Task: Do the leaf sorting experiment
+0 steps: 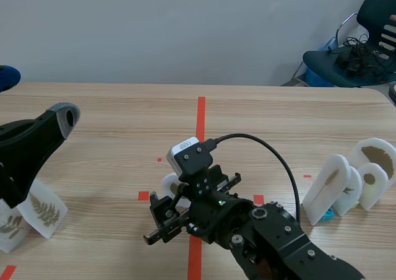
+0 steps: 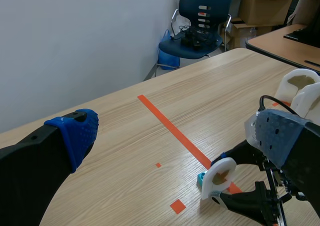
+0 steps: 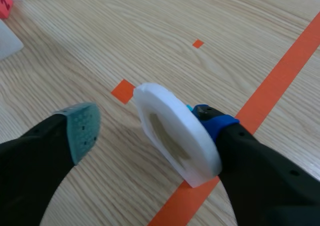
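**Right gripper straddles a leaf card at the table's middle, not yet gripping**

The right gripper comes in from the right and sits low over the middle of the wooden table. Its fingers are spread wide around a white, arch-shaped leaf card. The card stands upright against the orange tape line, near the robot. One blue pad seems to touch the card's back. The other pad stands clear of its face, so nothing is held.

This looks like the pick-up step of the sorting. The next move would call for closing squarely on the card's two flat sides without tipping it, then lifting.

The left gripper hangs raised over the left side, fingers wide apart and empty. Below it, at the near left, stand fern cards. A cluster of other white leaf cards stands at the right, well apart from the middle. Neither group crowds the card being approached. A dark chair sits beyond the far right corner.
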Robot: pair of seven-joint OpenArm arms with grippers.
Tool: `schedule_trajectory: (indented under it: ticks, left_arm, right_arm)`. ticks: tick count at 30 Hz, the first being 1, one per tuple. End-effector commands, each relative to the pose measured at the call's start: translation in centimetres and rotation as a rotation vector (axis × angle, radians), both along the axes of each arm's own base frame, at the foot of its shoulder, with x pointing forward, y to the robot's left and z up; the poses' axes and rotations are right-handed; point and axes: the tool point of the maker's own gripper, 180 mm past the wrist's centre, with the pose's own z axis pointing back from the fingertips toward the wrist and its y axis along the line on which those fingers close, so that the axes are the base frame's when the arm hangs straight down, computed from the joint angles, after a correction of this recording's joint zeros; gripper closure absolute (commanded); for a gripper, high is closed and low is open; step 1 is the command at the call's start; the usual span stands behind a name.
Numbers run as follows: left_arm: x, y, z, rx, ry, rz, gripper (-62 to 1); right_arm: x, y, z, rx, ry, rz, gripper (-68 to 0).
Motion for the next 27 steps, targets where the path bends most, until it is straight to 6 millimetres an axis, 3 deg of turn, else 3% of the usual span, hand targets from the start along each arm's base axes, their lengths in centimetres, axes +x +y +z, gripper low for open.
schedule_trajectory:
  ticks: [1, 4, 8, 10, 15, 22, 27]
  left_arm:
    - [-0.1, -0.3, 0.5, -0.019, -0.018, -0.011, -62.3]
    - [-0.1, -0.3, 0.6, -0.020, -0.019, -0.011, -62.3]
    - [-0.1, -0.3, 0.6, -0.020, -0.019, -0.011, -62.3]
    - [-0.1, -0.3, 0.6, -0.020, -0.019, -0.011, -62.3]
    - [0.0, -0.3, 0.6, -0.020, -0.019, -0.011, -62.3]
    - [0.0, -0.3, 0.6, -0.020, -0.019, -0.011, -62.3]
    - [0.0, -0.3, 0.6, -0.020, -0.019, -0.011, -62.3]
  right_arm:
    - [0.3, 0.1, 1.2, 0.023, -0.031, -0.004, -29.8]
    - [0.0, -0.1, 0.8, 0.016, -0.022, -0.003, -23.8]
    - [-0.1, 0.0, 0.7, -0.020, -0.048, 0.019, -8.8]
    - [-0.2, 0.0, 0.7, -0.051, -0.068, 0.037, -4.4]
    - [0.1, -0.3, 2.2, -0.059, -0.117, 0.043, -3.5]
    - [-1.0, -2.1, 6.9, -0.049, -0.172, 0.008, -3.5]
    - [-2.4, -4.6, 10.8, -0.056, -0.210, -0.039, -3.6]
